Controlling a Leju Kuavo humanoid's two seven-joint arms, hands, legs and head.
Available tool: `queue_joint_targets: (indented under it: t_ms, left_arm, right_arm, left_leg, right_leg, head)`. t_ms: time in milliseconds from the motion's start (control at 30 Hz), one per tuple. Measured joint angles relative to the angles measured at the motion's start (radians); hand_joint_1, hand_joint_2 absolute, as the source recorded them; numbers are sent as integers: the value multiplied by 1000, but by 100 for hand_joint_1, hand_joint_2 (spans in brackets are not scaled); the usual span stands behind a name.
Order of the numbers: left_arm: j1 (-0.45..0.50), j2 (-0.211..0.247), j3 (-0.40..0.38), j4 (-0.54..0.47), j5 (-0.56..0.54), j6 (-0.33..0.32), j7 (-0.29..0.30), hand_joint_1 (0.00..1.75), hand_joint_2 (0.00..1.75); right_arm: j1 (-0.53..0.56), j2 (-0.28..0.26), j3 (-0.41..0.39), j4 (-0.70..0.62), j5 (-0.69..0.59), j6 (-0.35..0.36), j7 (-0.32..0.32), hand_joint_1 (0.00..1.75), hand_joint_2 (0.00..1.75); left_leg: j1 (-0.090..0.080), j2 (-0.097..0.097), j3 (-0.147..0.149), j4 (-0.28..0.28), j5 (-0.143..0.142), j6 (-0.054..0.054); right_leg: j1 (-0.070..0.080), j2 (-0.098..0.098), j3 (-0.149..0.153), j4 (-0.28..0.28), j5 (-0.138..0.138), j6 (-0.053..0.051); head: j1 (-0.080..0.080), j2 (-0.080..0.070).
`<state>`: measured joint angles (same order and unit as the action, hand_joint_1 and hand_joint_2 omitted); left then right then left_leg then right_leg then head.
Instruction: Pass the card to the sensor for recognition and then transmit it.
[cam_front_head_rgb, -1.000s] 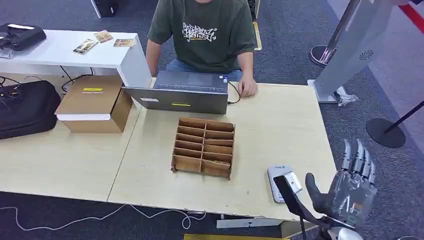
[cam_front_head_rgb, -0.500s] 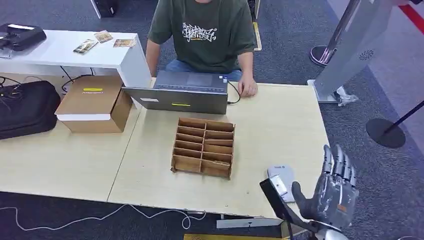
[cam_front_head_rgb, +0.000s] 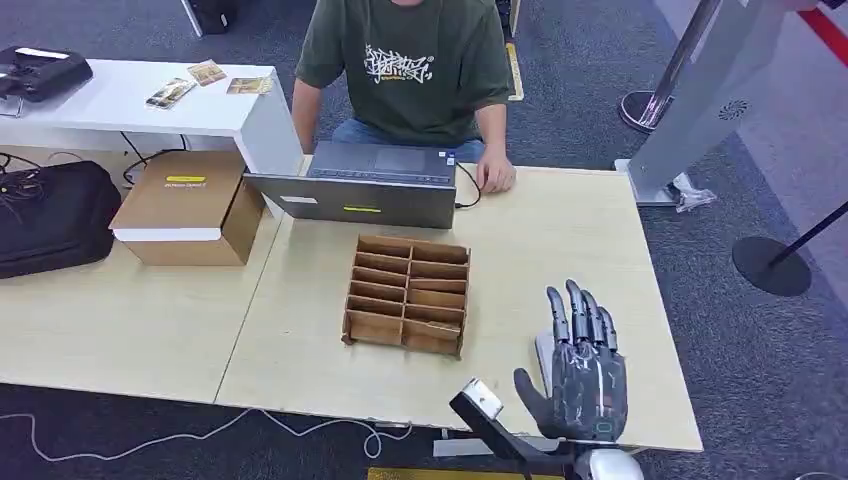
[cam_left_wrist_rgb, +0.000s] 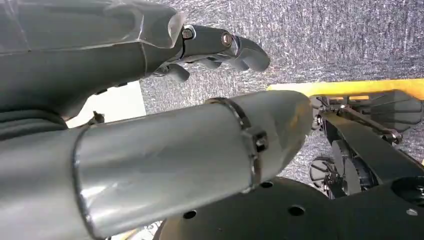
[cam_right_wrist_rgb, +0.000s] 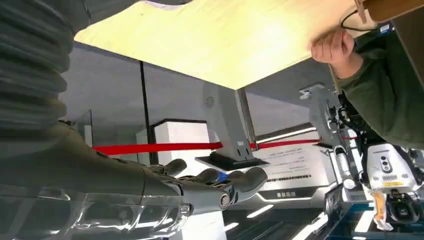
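Head view shows the right hand (cam_front_head_rgb: 583, 372) raised over the table's (cam_front_head_rgb: 560, 240) near corner, palm toward the table, fingers (cam_front_head_rgb: 578, 312) straight and apart, thumb out to the side. The dark wrist camera on its mount slants away from the thumb's base; the hand itself is empty. A pale sensor (cam_front_head_rgb: 543, 347) lies on the table under the fingers, mostly hidden by them. To the left of the hand sits a wooden rack (cam_front_head_rgb: 407, 293), and beyond it a laptop (cam_front_head_rgb: 365, 185) and a person's hand (cam_front_head_rgb: 495, 177).

To present the card well, I judge the hand should first take hold of it, then lower it flat over the sensor, pause there, and keep the grip steady. The left hand (cam_left_wrist_rgb: 220, 47) hangs by the floor, fingers loosely bent, empty.
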<state>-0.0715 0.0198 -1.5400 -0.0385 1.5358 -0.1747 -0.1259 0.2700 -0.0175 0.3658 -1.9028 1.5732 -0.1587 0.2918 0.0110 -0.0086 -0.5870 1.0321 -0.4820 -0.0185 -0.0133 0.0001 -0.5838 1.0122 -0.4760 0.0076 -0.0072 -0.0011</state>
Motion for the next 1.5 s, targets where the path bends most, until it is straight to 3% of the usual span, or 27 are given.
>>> queue_joint_targets:
  t_ms: [200, 500, 900, 1500]
  left_arm:
    - [-1, 8, 0, 0, -16, 2, 3, 0, 0]
    - [-2, 18, 0, 0, -18, 4, 18, 0, 0]
    - [-3, 18, 0, 0, -13, 4, 22, 0, 0]
    - [-6, 18, 0, 0, 11, 5, 36, 0, 0]
  right_arm:
    - [-37, 4, 15, 60, 0, 0, 30, 0, 175]
    - [-89, 47, 26, 156, 0, 8, -76, 0, 175]
    - [-144, 113, 22, 273, 0, 34, -103, 0, 175]
    - [-164, 156, 39, 346, -1, 101, -83, 0, 175]
  left_leg:
    - [0, 0, 0, 0, 0, 0]
    - [0, 0, 0, 0, 0, 0]
    - [0, 0, 0, 0, 0, 0]
    - [0, 0, 0, 0, 0, 0]
  right_leg:
    - [0, 0, 0, 0, 0, 0]
    - [0, 0, 0, 0, 0, 0]
    - [0, 0, 0, 0, 0, 0]
    - [0, 0, 0, 0, 0, 0]
  head:
    - [0, 0]
    - [0, 0]
    - [0, 0]
    - [0, 0]
